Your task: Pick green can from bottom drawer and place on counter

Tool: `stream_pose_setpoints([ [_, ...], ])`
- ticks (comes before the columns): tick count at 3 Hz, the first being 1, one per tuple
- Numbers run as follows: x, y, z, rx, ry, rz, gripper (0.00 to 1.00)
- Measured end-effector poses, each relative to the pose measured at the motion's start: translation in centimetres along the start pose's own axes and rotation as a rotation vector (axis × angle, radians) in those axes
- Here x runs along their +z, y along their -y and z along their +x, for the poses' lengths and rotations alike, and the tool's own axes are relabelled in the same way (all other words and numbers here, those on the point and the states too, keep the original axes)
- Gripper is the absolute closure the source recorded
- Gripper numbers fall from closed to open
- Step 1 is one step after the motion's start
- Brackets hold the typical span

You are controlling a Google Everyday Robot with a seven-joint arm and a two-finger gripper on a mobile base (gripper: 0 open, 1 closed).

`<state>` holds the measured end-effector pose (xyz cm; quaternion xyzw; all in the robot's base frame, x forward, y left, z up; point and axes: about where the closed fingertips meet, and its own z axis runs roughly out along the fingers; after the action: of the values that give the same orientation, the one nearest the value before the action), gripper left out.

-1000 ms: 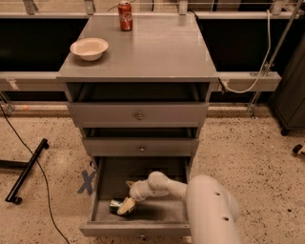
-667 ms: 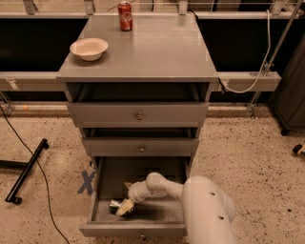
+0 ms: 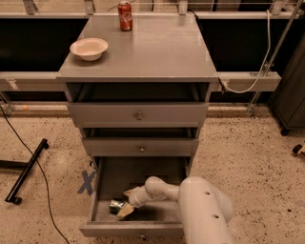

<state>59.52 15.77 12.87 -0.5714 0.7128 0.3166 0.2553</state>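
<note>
camera view: the only writing is a white script on the red can [image 3: 125,9], too small to read, and a blue tape "x" [image 3: 87,182] on the floor left of the cabinet's foot. the green can's markings cannot be read.

the cabinet has three drawers. the bottom drawer [image 3: 133,230] is pulled far out at the cabinet's foot. the two shallower ones above it each show a round knob.

the green can [image 3: 116,206] lies on its side on the floor of the bottom drawer, near the front left corner. the gripper [image 3: 125,202] is down inside that drawer, just right of the can. its two tan fingers [image 3: 126,211] are spread wide, the lower one at the can's side and not closed on it. the white arm [image 3: 202,209] comes in over the drawer's front right corner and hides that part.

on the counter [image 3: 157,52], the cabinet's top, are one white bowl [image 3: 89,48] at the left edge and the red can at the back. that makes two cans in all.

left of the cabinet a black bar [image 3: 26,171] and a thin cable [image 3: 28,152] lie on the speckled floor. to its right a white cable [image 3: 267,47] hangs to a rail.
</note>
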Motion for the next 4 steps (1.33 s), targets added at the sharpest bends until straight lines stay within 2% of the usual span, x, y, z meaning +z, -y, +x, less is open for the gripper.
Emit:
stream_pose_setpoints([
  [1, 0.3, -0.4, 1.1, 0.010, -0.026, -0.006, 0.45],
  [2, -1.1, 0.3, 0.4, 0.005, -0.001, 0.029, 0.68],
  [3, -5.0, 1.0, -2.9, -0.035, 0.082, 0.073, 0.93],
  [4, -13.2, 2.6, -5.4, -0.079, 0.130, 0.129, 1.00],
])
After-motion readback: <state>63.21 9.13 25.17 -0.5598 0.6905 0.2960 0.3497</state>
